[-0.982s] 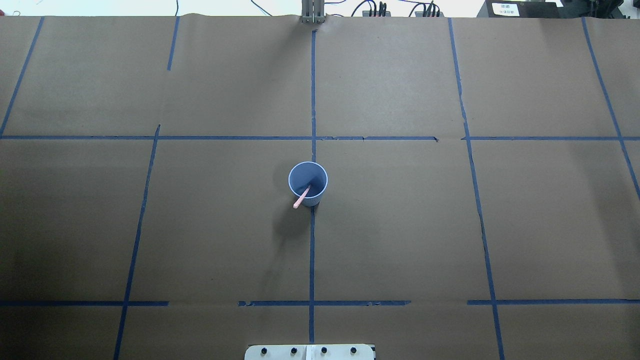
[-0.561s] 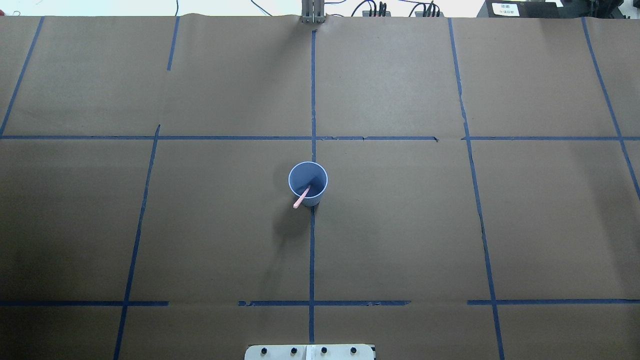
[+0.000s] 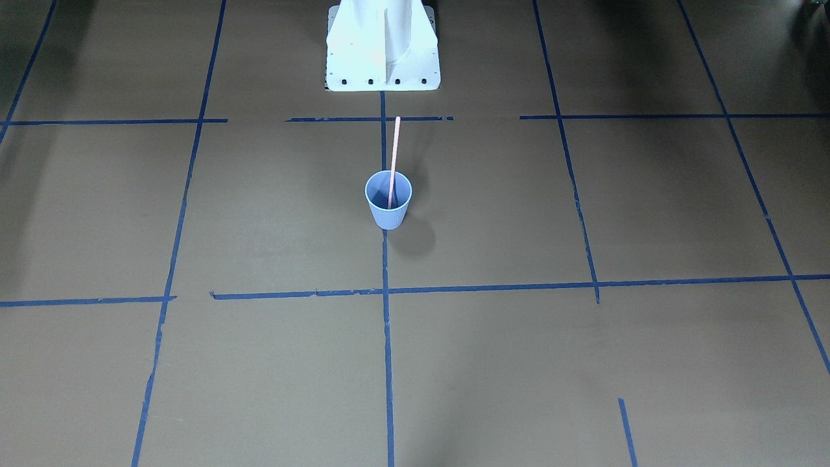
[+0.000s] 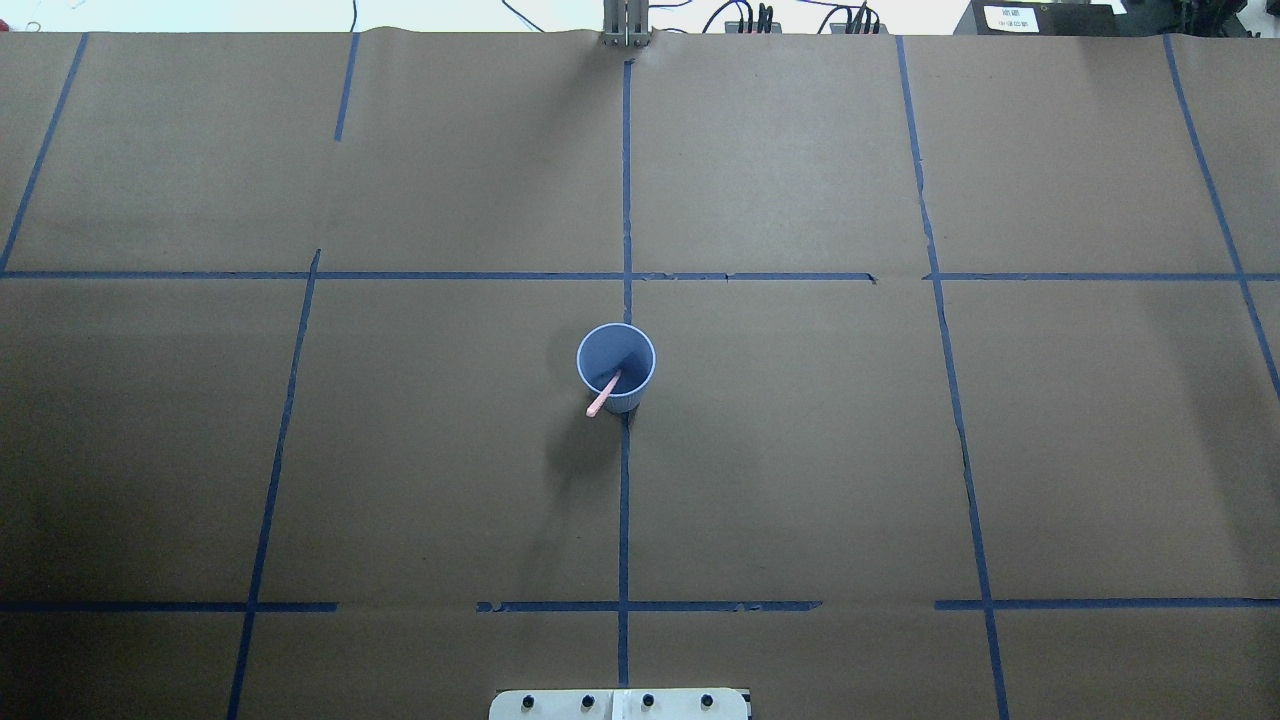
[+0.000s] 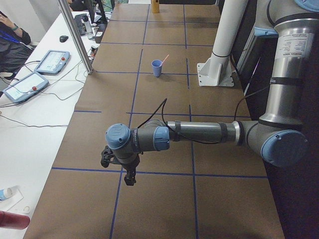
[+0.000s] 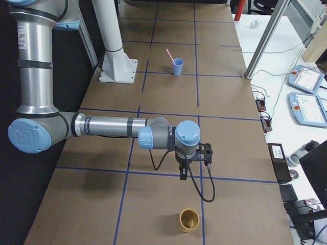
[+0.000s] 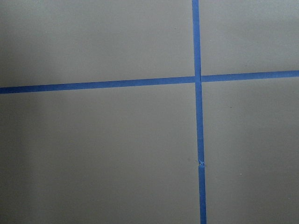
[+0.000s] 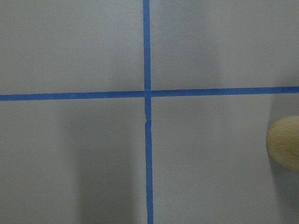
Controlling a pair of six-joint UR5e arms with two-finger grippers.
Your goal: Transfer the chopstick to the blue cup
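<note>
The blue cup point(image 4: 627, 399) stands upright at the middle of the table, also in the front-facing view point(image 3: 389, 217) and both side views point(image 5: 157, 68) point(image 6: 177, 67). The pink chopstick point(image 4: 603, 397) stands in it, leaning on the rim toward the robot's base point(image 3: 394, 152) point(image 5: 164, 58) point(image 6: 169, 53). My left gripper point(image 5: 130, 176) hangs over the table's left end, far from the cup. My right gripper point(image 6: 182, 175) hangs over the right end. Both show only in the side views, and both are open. The wrist views show only paper, tape and, in the right one, the edge of a tan cup.
A tan cup point(image 6: 189, 220) stands at the table's right end, below my right gripper; its edge shows in the right wrist view point(image 8: 284, 144). The white robot pedestal point(image 3: 382, 45) stands behind the blue cup. Pendants point(image 5: 31, 84) lie on the operators' desk.
</note>
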